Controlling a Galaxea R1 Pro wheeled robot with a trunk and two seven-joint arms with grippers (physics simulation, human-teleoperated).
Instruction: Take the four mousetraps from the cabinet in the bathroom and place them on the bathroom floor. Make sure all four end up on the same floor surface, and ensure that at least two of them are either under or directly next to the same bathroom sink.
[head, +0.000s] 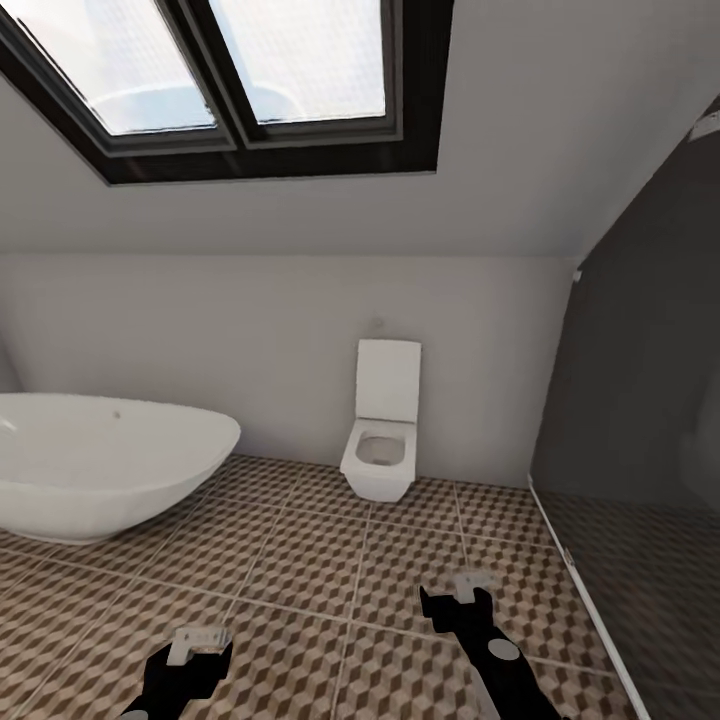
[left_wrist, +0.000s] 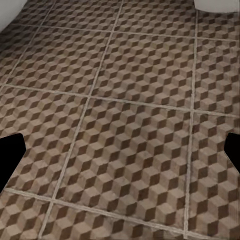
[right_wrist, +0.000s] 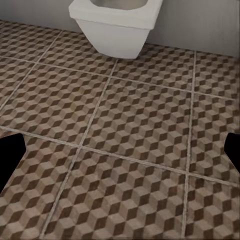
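The bathroom floor of brown, beige and white cube-pattern tiles spreads ahead of me. My left gripper hangs low over it at the near left, and my right gripper hangs at the near right. In the left wrist view the dark fingertips stand far apart at the frame's edges, with bare tile between them. The right wrist view has the same wide gap between its fingertips. Both grippers are open and hold nothing. The mousetraps, the cabinet and the bathroom sink are out of view.
A white oval bathtub stands at the left. A white wall-hung toilet with its lid up is straight ahead against the back wall. A dark glass shower partition closes off the right. A skylight sits in the sloped ceiling.
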